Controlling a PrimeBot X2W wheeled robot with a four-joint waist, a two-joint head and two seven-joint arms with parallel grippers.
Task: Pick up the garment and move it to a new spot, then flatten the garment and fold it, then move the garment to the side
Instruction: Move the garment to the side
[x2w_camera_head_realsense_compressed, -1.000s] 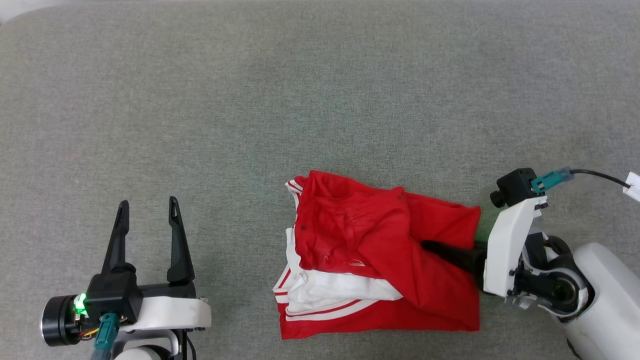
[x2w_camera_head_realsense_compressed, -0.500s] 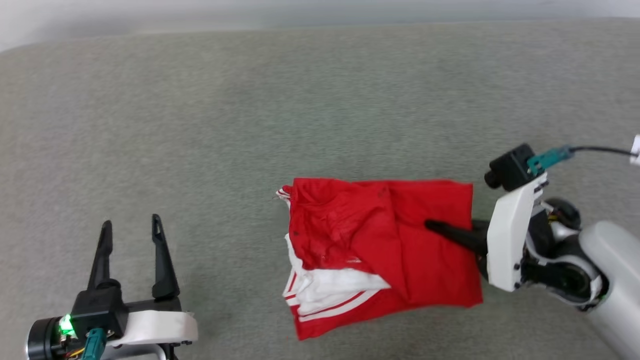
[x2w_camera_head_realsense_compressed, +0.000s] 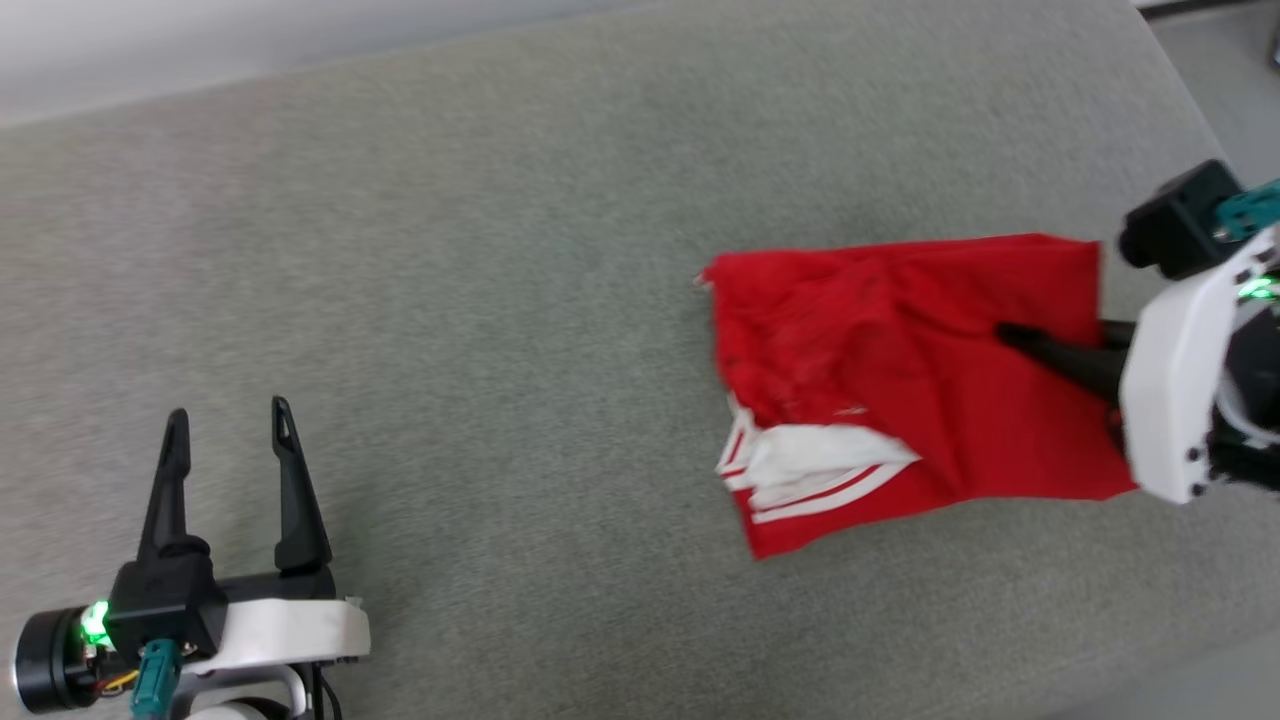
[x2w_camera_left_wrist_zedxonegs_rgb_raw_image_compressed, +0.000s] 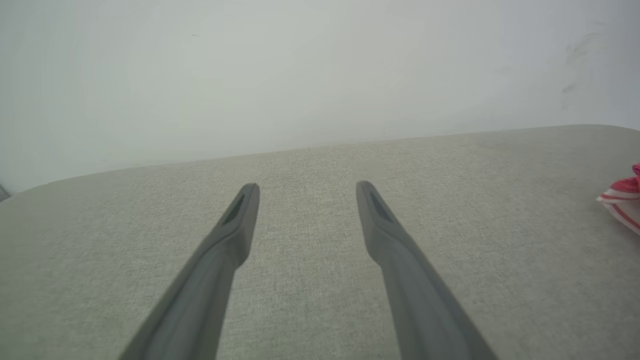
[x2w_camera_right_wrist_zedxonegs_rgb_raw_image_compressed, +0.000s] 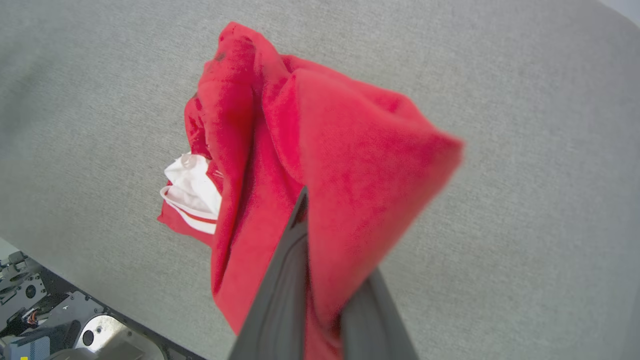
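Observation:
The garment (x2w_camera_head_realsense_compressed: 900, 370) is a folded red shirt with a white, red-striped sleeve showing at its lower left. It is on the right part of the grey padded surface in the head view. My right gripper (x2w_camera_head_realsense_compressed: 1010, 335) is shut on the garment's right side, one dark finger lying on top of the cloth. In the right wrist view the garment (x2w_camera_right_wrist_zedxonegs_rgb_raw_image_compressed: 280, 165) hangs lifted from my right gripper (x2w_camera_right_wrist_zedxonegs_rgb_raw_image_compressed: 312, 200), the red cloth pinched between the two fingers. My left gripper (x2w_camera_head_realsense_compressed: 228, 425) stands open at the lower left, far from the shirt, with nothing between its fingers (x2w_camera_left_wrist_zedxonegs_rgb_raw_image_compressed: 240, 220).
The grey padded surface (x2w_camera_head_realsense_compressed: 500, 250) stretches wide to the left and behind the shirt. Its right edge (x2w_camera_head_realsense_compressed: 1190, 90) and front right corner are close to my right arm. A pale wall (x2w_camera_left_wrist_zedxonegs_rgb_raw_image_compressed: 300, 75) rises behind the surface. Robot base parts (x2w_camera_right_wrist_zedxonegs_rgb_raw_image_compressed: 50, 330) show below the surface edge.
The head view has swung, so the picture shifted. My right gripper closed on the shirt's right side and has lifted and pulled it rightward; the folded stack has straightened. The left gripper stays open.

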